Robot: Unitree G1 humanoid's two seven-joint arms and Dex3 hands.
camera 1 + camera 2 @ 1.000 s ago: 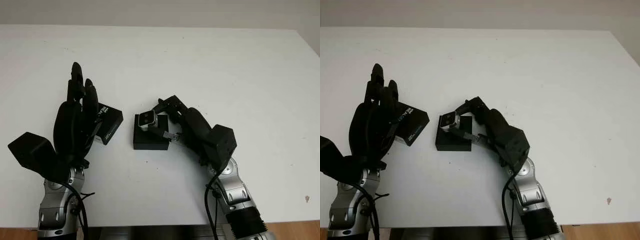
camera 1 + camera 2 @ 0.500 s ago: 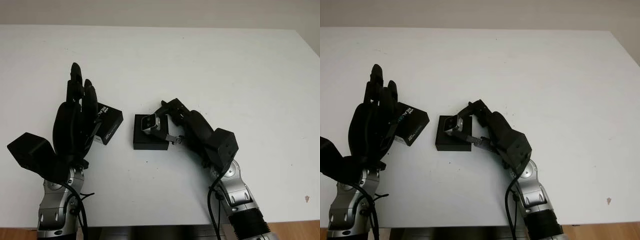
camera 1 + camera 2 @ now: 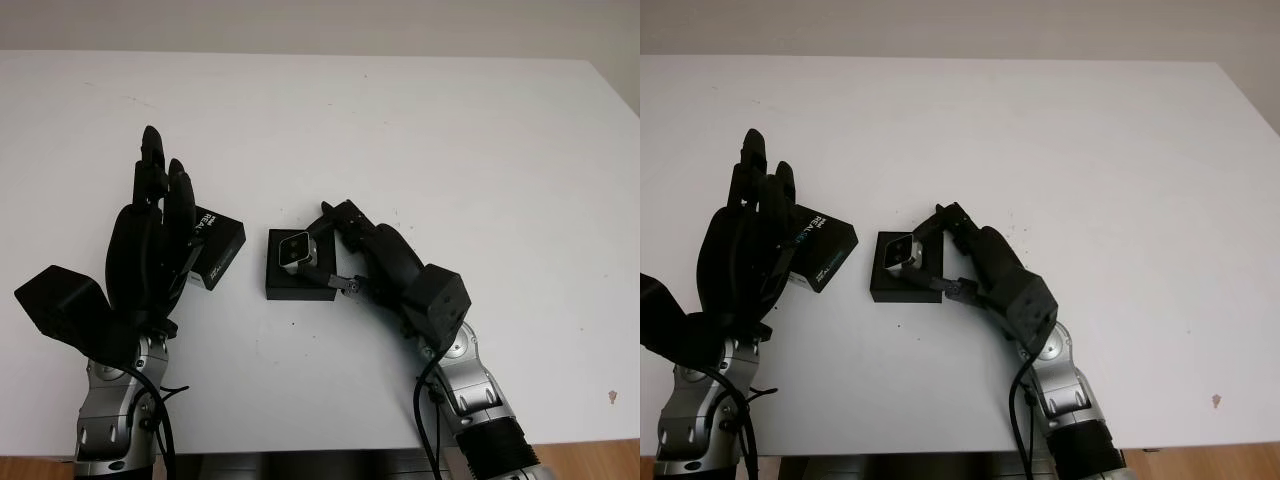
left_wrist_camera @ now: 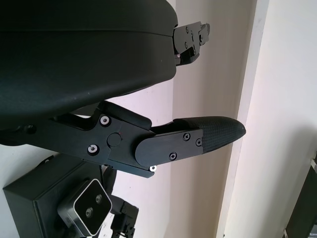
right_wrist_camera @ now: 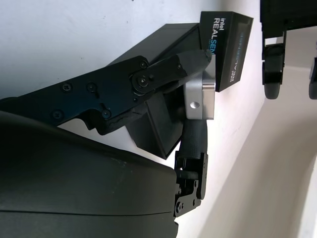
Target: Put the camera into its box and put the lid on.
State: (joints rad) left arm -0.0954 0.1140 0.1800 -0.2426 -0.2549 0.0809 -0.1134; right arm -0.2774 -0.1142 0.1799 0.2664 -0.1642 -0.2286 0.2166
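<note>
A small silver camera [image 3: 295, 252] sits tilted over the open black box [image 3: 298, 283] at the table's middle. My right hand [image 3: 335, 250] is shut on the camera, its fingers [image 5: 174, 69] clamping the metal body [image 5: 199, 98] from both sides just above the box [image 5: 156, 119]. The black lid [image 3: 216, 247] with white lettering lies left of the box, also seen as the lid [image 5: 229, 47]. My left hand [image 3: 152, 235] stands raised and open beside the lid, partly covering it. In the left wrist view the camera [image 4: 86, 213] and box [image 4: 32, 203] appear under my finger [image 4: 193, 141].
The white table [image 3: 420, 130] stretches wide behind and to the right. Its front edge [image 3: 300, 450] runs close to both forearms.
My right hand has lowered the camera and drawn it back onto the box, tipping its lens face more to the left. The left hand and lid stayed put.
</note>
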